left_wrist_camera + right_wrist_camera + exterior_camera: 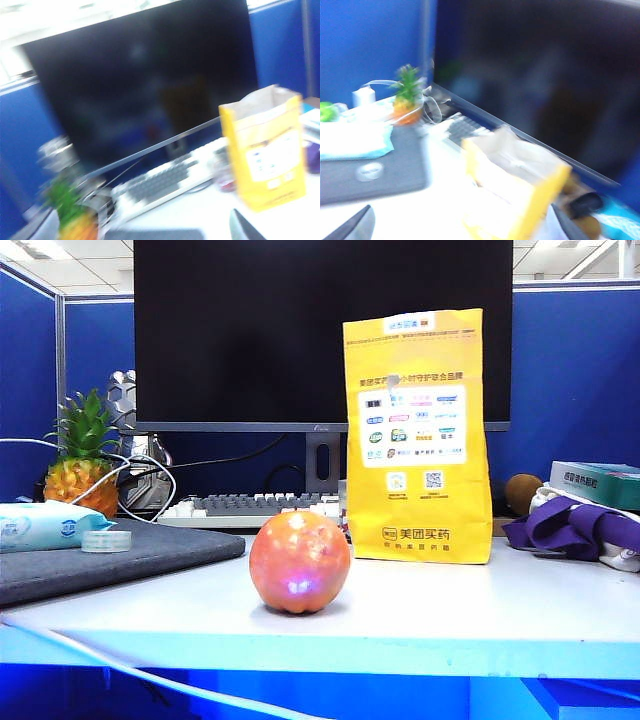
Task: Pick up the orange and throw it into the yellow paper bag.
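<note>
Nearest you, the orange [299,562] sits on the white table [450,610], in front of the yellow paper bag [417,435] and apart from it, so you've picked nothing up yet. Neither gripper appears in the exterior view. Your right gripper [460,225] stands apart and empty; so does the left gripper. Your bag stands open-topped, contents unseen.
</note>
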